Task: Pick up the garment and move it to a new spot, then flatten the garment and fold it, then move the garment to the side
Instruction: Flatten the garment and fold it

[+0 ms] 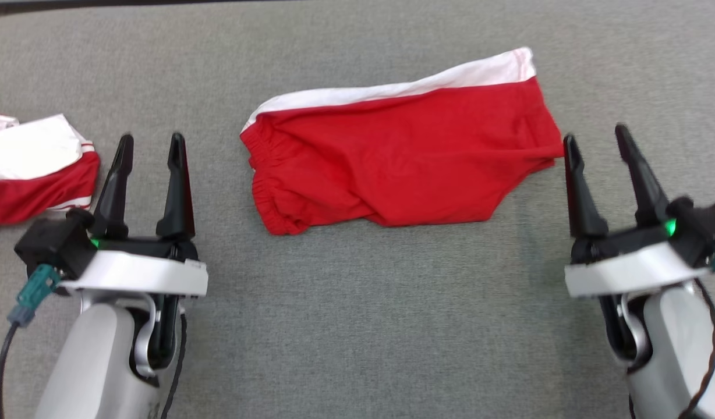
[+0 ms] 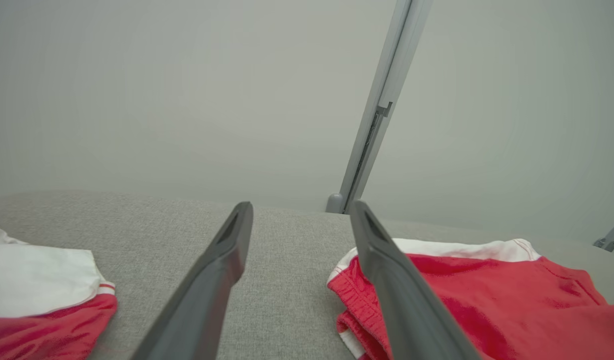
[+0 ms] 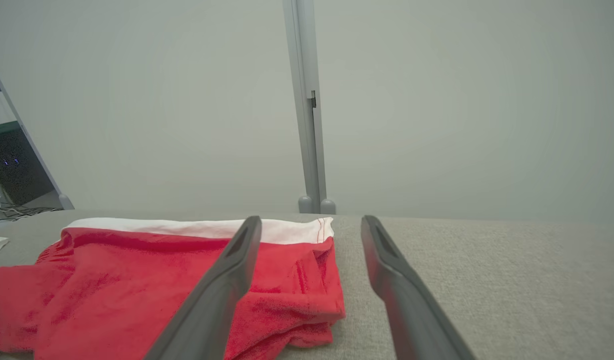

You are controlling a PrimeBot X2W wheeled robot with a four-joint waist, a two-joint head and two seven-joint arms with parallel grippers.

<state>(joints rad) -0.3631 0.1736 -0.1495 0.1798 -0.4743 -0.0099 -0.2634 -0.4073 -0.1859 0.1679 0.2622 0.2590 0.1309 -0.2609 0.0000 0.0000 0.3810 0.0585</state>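
A red garment [image 1: 404,160] with a white strip along its far edge lies folded on the grey table [image 1: 357,326], its gathered waistband at the left end. My left gripper [image 1: 151,139] stands open to the left of the garment, apart from it, nothing between its fingers. My right gripper [image 1: 596,139] is open too, its inner fingertip just off the garment's right corner. In the left wrist view the garment [image 2: 487,295] lies behind the right finger. The right wrist view has the garment [image 3: 137,285] at lower left, partly behind the left finger.
A second red and white garment [image 1: 34,169] lies at the table's left edge, close to my left gripper; it also shows in the left wrist view [image 2: 42,295]. Beyond the table stand a pale wall and a grey upright post [image 3: 307,105].
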